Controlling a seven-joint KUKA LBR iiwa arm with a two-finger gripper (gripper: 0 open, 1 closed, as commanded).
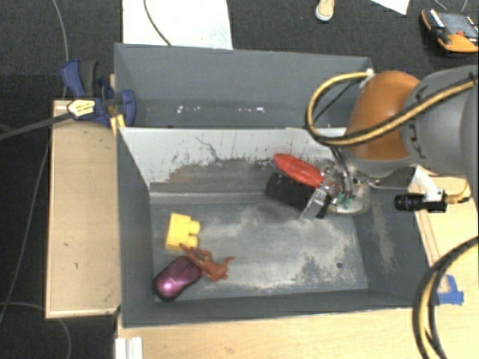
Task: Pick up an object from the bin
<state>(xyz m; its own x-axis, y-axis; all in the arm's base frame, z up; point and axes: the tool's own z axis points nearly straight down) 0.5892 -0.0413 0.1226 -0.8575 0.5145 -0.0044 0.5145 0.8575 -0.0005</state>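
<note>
Grey scuffed metal spreads under me, the floor of the bin (299, 253). My claw (323, 198) sits low near the right back corner, right against a black block (287, 191) with a red flat piece (297, 169) lying across its top. I cannot tell how wide the claw stands or whether it grips either. These two look like my likeliest pick, being closest. Well apart, at the front left, a yellow brick (182, 231), a purple egg-shaped toy (177, 279) and a small red-brown figure (211, 264) huddle together.
</note>
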